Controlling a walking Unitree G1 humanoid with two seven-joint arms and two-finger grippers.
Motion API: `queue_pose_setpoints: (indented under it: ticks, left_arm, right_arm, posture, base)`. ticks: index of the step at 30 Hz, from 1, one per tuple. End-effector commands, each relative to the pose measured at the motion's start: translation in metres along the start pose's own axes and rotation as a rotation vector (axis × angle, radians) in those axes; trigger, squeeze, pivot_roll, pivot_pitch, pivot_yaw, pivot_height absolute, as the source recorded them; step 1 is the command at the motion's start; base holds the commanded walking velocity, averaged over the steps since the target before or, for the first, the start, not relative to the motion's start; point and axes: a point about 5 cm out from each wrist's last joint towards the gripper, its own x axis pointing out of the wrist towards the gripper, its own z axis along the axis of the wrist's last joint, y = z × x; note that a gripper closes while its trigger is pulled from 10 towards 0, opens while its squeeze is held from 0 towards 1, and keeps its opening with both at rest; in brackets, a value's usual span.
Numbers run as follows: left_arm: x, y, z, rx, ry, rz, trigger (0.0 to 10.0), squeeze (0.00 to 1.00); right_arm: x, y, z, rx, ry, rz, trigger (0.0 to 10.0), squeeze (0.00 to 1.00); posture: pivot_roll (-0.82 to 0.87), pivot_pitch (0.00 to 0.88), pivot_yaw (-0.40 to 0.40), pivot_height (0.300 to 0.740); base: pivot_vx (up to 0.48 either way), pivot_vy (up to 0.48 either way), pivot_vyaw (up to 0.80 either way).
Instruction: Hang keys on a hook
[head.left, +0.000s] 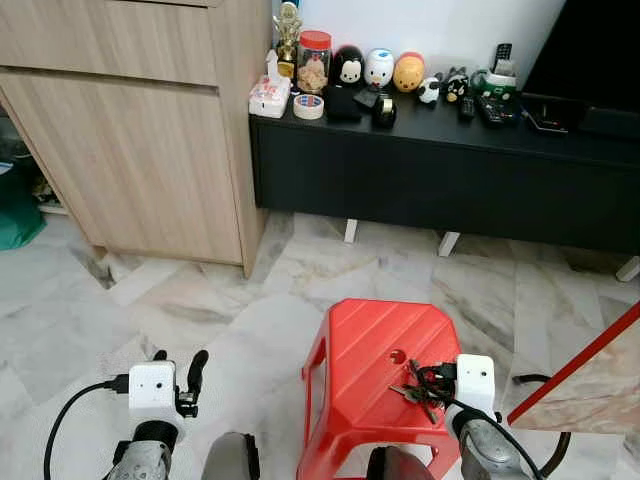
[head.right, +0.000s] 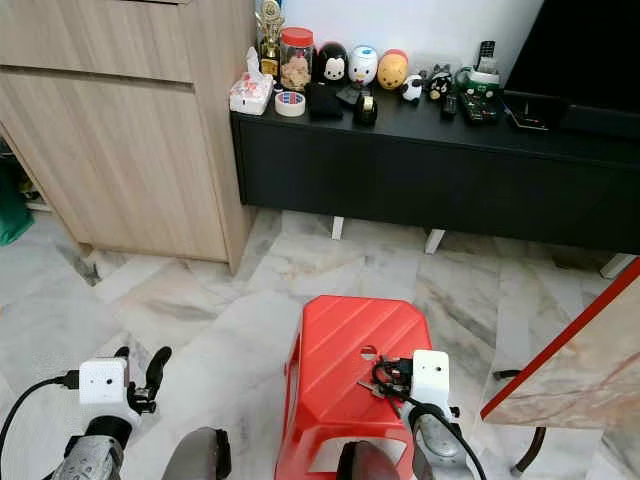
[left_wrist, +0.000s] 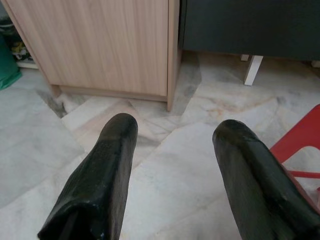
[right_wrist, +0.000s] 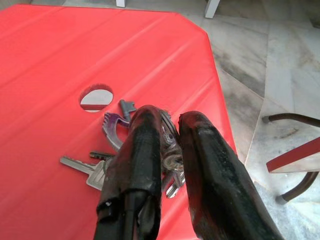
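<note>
Left eye view: left end effector (head.left: 190, 378) released, idle over marble floor (head.left: 200, 300). Right end effector (right_wrist: 167, 150) clenched on bunch of silver metal keys (right_wrist: 107, 167) near red plastic stool's (head.left: 370, 340) right edge. Light, loose, jangly; best gripped at the ring.

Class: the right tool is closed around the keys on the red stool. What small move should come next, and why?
Probably lift straight up. The right tool has pinched the keys, which lie on the red stool; raising them clears the seat before carrying them off to a hook.
</note>
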Motion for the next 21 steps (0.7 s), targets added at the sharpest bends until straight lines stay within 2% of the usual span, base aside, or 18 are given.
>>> queue_pose_setpoints:
  ticks: [1, 8, 9, 11, 15, 16, 17, 18, 21]
  left_arm:
    - [-0.002, -0.001, -0.003, 0.014, 0.013, -0.004, 10.0, 0.00]
    - [-0.002, -0.002, -0.003, 0.013, 0.015, -0.006, 10.0, 0.00]
    - [-0.003, -0.002, -0.004, 0.014, 0.018, -0.006, 10.0, 0.00]
    - [-0.003, -0.002, -0.004, 0.016, 0.021, -0.007, 10.0, 0.00]
    - [-0.003, -0.002, -0.004, 0.017, 0.021, -0.006, 10.0, 0.00]
    - [-0.003, -0.001, -0.004, 0.018, 0.021, -0.005, 10.0, 0.00]
    - [-0.003, 0.000, -0.004, 0.019, 0.021, -0.003, 10.0, 0.00]
    - [-0.003, 0.000, -0.004, 0.019, 0.021, -0.002, 10.0, 0.00]
    - [-0.004, 0.001, -0.005, 0.019, 0.023, -0.001, 10.0, 0.00]
  right_arm:
    - [0.001, -0.005, 0.003, 0.005, -0.016, -0.018, 10.0, 0.00]
    - [0.001, -0.005, 0.002, -0.003, 0.005, -0.018, 10.0, 0.00]
    - [0.002, -0.003, -0.009, -0.028, 0.090, 0.004, 10.0, 0.00]
    - [0.001, -0.003, -0.013, -0.039, 0.113, 0.006, 10.0, 0.00]
    - [0.003, -0.003, -0.009, -0.019, 0.075, 0.009, 10.0, 0.00]
    - [0.003, -0.003, -0.006, -0.009, 0.062, 0.009, 10.0, 0.11]
    - [0.005, -0.006, 0.001, 0.002, 0.034, -0.002, 10.0, 0.86]
    - [0.007, -0.008, 0.006, 0.015, 0.011, -0.006, 10.0, 1.00]
    - [0.010, -0.012, 0.015, 0.015, -0.012, -0.005, 10.0, 1.00]
  posture:
    - [0.11, 0.033, -0.116, 0.625]
    - [0.12, 0.035, -0.116, 0.625]
    - [0.11, 0.036, -0.115, 0.625]
    - [0.12, 0.035, -0.116, 0.625]
    - [0.12, 0.038, -0.114, 0.625]
    - [0.12, 0.038, -0.116, 0.625]
    - [0.12, 0.039, -0.115, 0.625]
    - [0.12, 0.038, -0.114, 0.625]
    - [0.12, 0.039, -0.114, 0.625]
  base:
    - [0.000, 0.000, 0.00]
    - [0.000, 0.000, 0.00]
    - [0.000, 0.000, 0.00]
    - [0.000, 0.000, 0.00]
    - [0.000, 0.000, 0.00]
    - [0.000, 0.000, 0.00]
    - [0.000, 0.000, 0.00]
    - [0.000, 0.000, 0.00]
    - [0.000, 0.000, 0.00]
